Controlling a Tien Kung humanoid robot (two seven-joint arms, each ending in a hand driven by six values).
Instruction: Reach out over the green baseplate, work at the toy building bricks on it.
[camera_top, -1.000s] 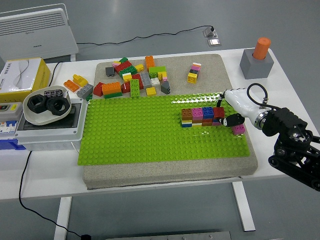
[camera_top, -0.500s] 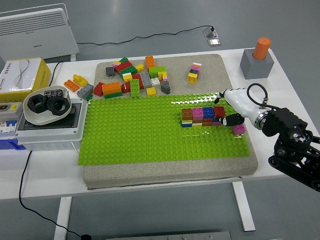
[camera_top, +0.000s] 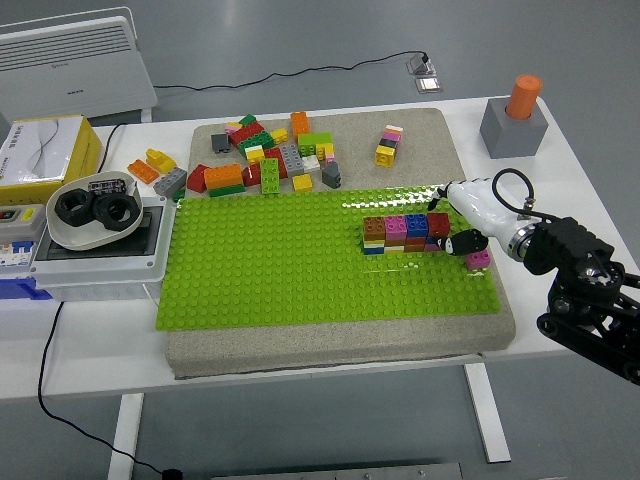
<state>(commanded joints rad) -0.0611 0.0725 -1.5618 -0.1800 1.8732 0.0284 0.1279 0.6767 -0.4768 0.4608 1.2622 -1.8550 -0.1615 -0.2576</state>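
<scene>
A low wall of bricks (camera_top: 404, 233) in brown, pink, blue and dark red, over yellow and orange ones, stands on the right part of the green baseplate (camera_top: 290, 260). My right hand (camera_top: 446, 222), white with black fingertips, reaches in from the right at the wall's right end. One fingertip (camera_top: 433, 203) sits behind the dark red end brick (camera_top: 438, 223) and the thumb (camera_top: 461, 241) lies in front of it; the fingers are spread and grip nothing that I can see. A single pink brick (camera_top: 479, 260) stands on the plate just under the hand. The left arm is out of view.
Several loose bricks (camera_top: 265, 160) lie on the beige mat behind the baseplate, with a small stack (camera_top: 388, 146) further right. A grey block with an orange cylinder (camera_top: 514, 122) stands at the back right. A white bowl of black parts (camera_top: 95, 208) sits on a grey box at the left.
The right hand has stayed in place at the wall's end. The bricks have not moved.
</scene>
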